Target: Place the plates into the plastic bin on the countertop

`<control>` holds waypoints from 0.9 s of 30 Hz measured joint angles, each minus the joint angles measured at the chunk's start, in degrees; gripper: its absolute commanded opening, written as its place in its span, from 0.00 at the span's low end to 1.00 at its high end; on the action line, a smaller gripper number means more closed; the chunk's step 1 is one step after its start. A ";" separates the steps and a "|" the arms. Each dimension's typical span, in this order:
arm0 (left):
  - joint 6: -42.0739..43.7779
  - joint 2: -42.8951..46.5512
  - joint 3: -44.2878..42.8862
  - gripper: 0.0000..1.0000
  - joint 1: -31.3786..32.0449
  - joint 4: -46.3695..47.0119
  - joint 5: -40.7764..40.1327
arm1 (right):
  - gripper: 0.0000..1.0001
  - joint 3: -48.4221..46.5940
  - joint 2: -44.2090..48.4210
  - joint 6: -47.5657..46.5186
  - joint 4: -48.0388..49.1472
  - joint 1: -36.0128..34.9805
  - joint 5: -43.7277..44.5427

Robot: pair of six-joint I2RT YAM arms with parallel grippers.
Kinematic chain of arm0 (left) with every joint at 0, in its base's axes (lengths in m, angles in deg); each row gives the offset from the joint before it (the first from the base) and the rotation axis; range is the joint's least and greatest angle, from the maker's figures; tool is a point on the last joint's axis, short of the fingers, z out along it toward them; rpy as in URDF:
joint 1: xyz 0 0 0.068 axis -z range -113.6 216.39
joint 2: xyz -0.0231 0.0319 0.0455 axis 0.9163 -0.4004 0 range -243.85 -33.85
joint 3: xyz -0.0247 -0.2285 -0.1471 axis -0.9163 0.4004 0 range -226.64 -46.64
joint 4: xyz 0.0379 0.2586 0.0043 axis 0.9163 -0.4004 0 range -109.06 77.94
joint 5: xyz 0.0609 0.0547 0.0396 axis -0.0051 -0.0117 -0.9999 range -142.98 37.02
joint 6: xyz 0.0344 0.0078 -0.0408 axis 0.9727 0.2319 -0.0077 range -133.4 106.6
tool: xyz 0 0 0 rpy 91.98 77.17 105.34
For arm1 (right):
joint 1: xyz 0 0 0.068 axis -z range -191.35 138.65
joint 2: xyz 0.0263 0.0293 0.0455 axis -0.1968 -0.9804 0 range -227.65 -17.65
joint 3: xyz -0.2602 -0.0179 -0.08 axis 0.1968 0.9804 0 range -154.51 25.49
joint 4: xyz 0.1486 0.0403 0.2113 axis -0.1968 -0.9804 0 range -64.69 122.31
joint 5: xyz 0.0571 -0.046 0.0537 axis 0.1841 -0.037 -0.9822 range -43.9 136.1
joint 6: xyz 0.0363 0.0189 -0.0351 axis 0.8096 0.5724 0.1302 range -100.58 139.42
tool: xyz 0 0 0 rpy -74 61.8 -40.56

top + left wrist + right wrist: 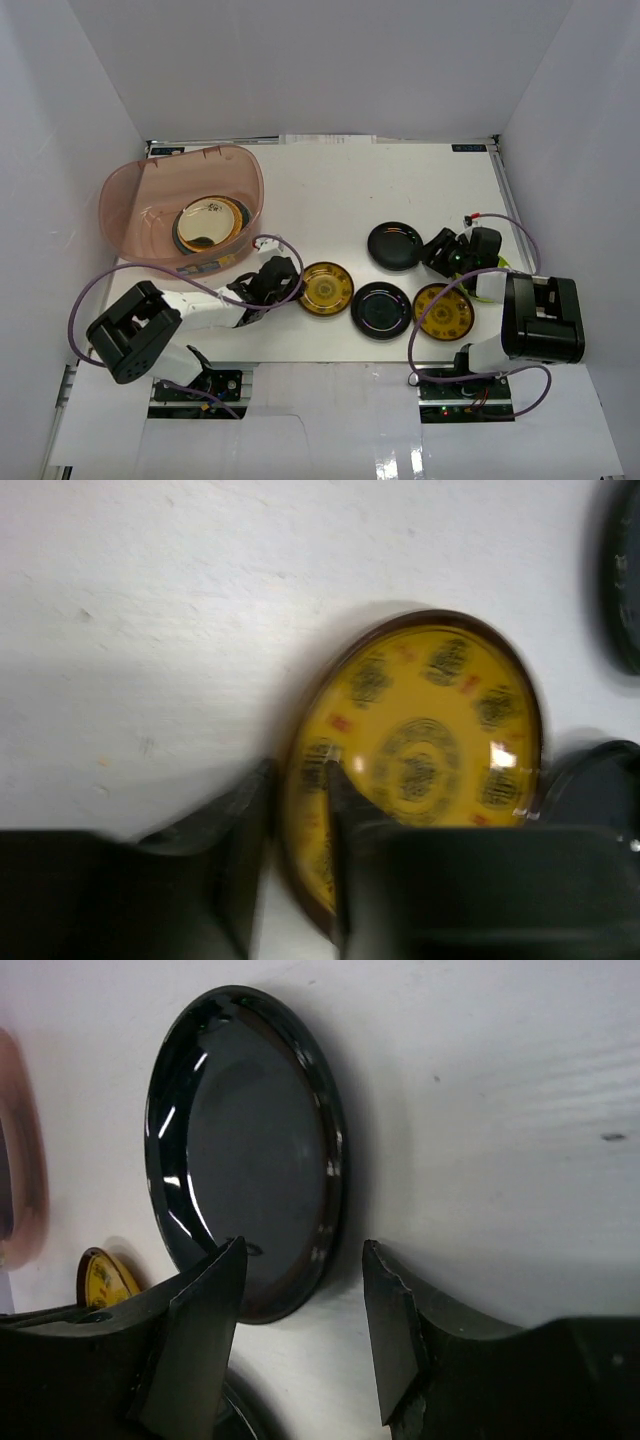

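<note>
Two gold-patterned plates (326,288) (444,311) and two glossy black plates (394,246) (381,309) lie on the white countertop (330,190). The pinkish plastic bin (140,205) at the back left holds a stack of plates (210,222). My left gripper (283,283) is at the left gold plate (420,760); its fingers (345,820) pinch the plate's near rim, one inside and one outside. My right gripper (437,250) stands open at the far black plate (240,1150), with the plate's rim between its fingers.
White walls enclose the table on three sides. Cables loop from both arms over the near part of the table. In the right wrist view the bin (20,1150) shows at the far left edge.
</note>
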 measured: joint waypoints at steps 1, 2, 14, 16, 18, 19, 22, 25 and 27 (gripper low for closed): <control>-0.04 -0.76 -0.15 0.21 0.00 0.44 -0.59 | 0.55 -0.76 -1.18 0.20 0.79 -0.81 0.00; -0.15 -1.66 -0.28 0.12 -0.11 0.87 -1.07 | 0.51 -1.44 -2.51 0.48 1.55 -1.60 -0.07; 2.89 16.68 -3.61 0.00 0.09 -11.69 -2.75 | 0.08 -2.67 -10.03 10.45 12.85 -2.43 -0.46; 4.61 21.57 -8.00 0.00 0.09 -15.37 -3.21 | 0.08 -2.67 -9.18 11.17 13.40 -2.47 -0.63; 7.19 25.68 -14.49 0.00 0.02 -17.88 -4.61 | 0.08 -2.69 -7.02 12.09 13.40 -2.62 -0.90; 8.57 26.73 -17.73 0.00 -0.11 -19.52 -5.77 | 0.08 -2.69 -5.57 12.37 13.27 -2.64 -1.09; 13.20 28.50 -26.91 0.00 -2.86 -22.10 -9.27 | 0.08 -3.04 1.11 13.16 12.85 -2.75 -1.84; 16.57 29.88 -31.10 0.00 -12.79 -23.71 -9.31 | 0.08 -4.83 8.20 13.03 10.60 -3.61 -1.86; 17.90 30.21 -31.36 0.00 -22.16 -25.40 -7.21 | 0.08 -7.06 12.55 12.24 8.09 -5.55 -1.31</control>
